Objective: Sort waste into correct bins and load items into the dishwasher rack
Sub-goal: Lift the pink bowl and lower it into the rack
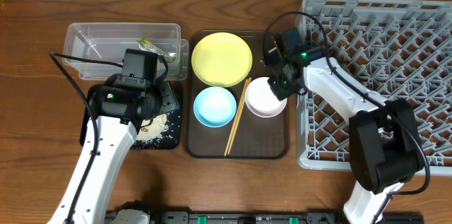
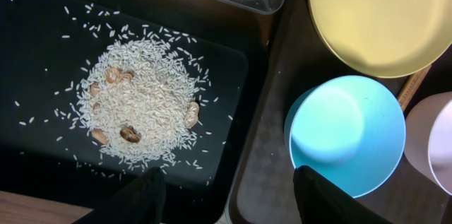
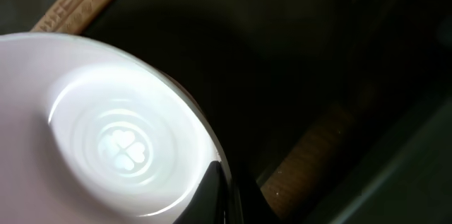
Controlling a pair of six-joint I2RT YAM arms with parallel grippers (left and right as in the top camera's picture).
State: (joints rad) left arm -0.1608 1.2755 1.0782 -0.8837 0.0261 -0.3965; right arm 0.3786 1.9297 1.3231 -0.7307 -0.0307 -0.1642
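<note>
Though the wrapper (image 1: 147, 43) is binned, the rack (image 1: 395, 40) holds nothing; right gripper (image 3: 223, 194) pinches the white bowl (image 3: 120, 139) by its rim, left gripper (image 2: 229, 199) hangs spread.

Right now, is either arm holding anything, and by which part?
Right gripper: fingers look shut on the rim of the white bowl. Left gripper: open above the rice, holding nothing.

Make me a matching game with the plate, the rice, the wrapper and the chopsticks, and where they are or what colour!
1 plate
2 rice
3 wrapper
4 chopsticks

A in the clear tub
B yellow
C between the blue bowl and the white bowl
D on the black tray

Pairs: 1-B, 2-D, 3-A, 4-C.
</note>
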